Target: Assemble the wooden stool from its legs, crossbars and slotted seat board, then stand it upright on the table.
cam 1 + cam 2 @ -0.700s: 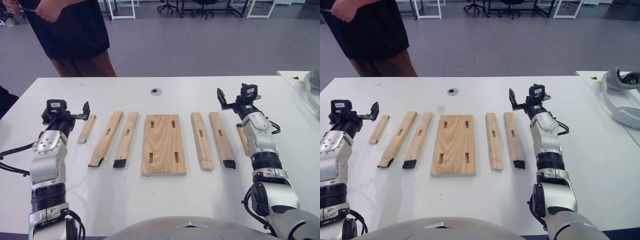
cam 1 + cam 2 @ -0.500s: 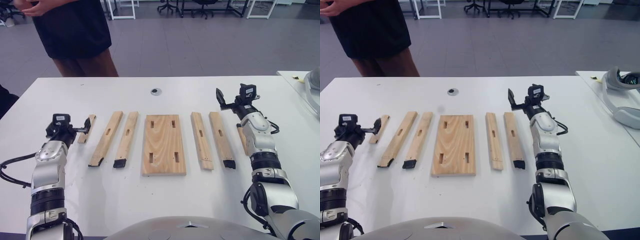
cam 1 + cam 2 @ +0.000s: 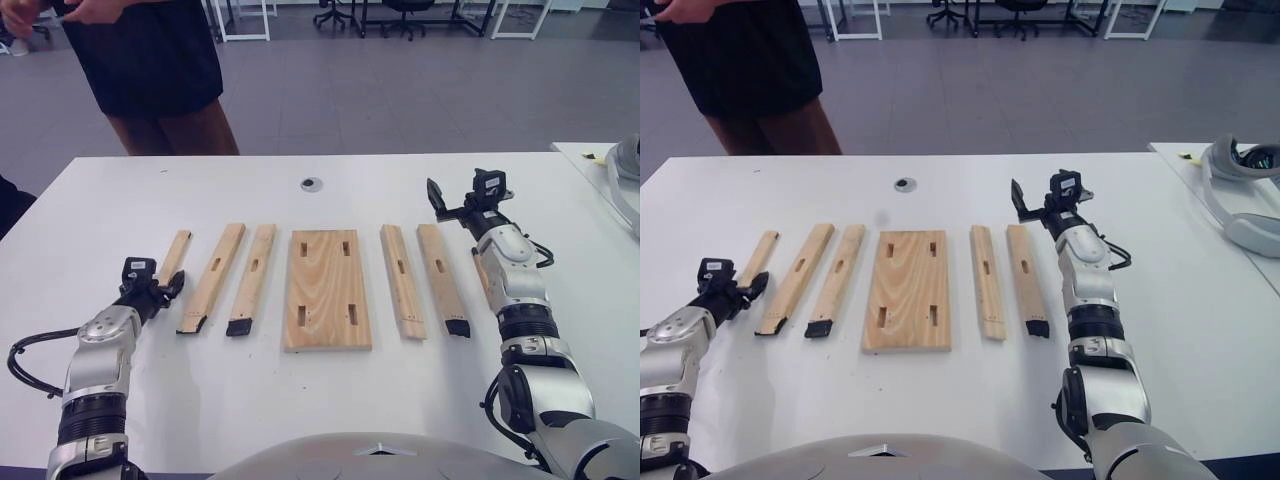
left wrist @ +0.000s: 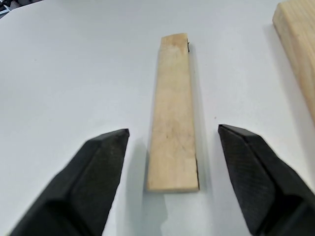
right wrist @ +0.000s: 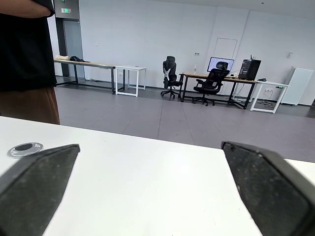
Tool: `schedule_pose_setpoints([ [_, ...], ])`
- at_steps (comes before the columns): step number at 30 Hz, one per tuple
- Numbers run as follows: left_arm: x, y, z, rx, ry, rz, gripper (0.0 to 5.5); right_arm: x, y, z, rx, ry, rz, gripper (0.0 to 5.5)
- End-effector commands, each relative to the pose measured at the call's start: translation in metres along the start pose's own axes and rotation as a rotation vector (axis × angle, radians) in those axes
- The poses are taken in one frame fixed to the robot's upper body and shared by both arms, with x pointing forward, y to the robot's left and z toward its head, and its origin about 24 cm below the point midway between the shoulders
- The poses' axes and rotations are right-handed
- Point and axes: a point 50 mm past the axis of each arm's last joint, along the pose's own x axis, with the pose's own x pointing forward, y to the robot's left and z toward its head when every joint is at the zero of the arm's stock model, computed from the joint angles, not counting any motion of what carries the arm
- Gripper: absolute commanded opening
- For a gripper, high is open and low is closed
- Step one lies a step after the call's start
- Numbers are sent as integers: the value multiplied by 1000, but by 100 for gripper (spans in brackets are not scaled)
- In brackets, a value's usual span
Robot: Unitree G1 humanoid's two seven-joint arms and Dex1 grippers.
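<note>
On the white surface (image 3: 250, 390) the pale rectangular wooden seat board (image 3: 328, 290) with four slots lies flat in the middle. To its left lie two long slotted wooden strips with black near tips: the inner left leg (image 3: 252, 277) and, beside it, the outer left leg (image 3: 213, 276). Further left, apart from them, lies the short plain wooden crossbar (image 3: 173, 257). The left gripper (image 3: 165, 287) sits low at the near end of this crossbar. In the wrist view its black fingers (image 4: 101, 162) are spread open, one on each side of the crossbar's near end and not touching it. Right of the seat board lie the inner right leg (image 3: 402, 280) and the outer right leg (image 3: 441, 278), the latter with a black near tip. Just right of them a second short crossbar (image 3: 482, 275) is partly hidden by the right arm. The right gripper (image 3: 452, 202) is raised above the far end of the right legs, fingers (image 5: 34, 182) wide apart and holding nothing. A small round grey grommet (image 3: 312, 184) sits in the surface beyond the seat board.
</note>
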Motion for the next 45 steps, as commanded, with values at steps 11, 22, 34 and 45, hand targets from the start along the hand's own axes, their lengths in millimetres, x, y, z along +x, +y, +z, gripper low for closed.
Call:
schedule_pose_setpoints([
  [11, 0, 1, -10, 0, 83, 2, 130, 4, 9, 2, 16, -9, 23, 540],
  [22, -36, -82, 135, 123, -671, -370, 130, 39, 100, 111, 801, -111, 581, 540],
  [34, -54, -134, 166, 206, -829, -541, 130, 19, 165, 141, 1068, 74, 820, 485],
  [45, -55, -137, 159, 235, -812, -556, 130, 26, 153, 145, 1162, 43, 737, 281],
])
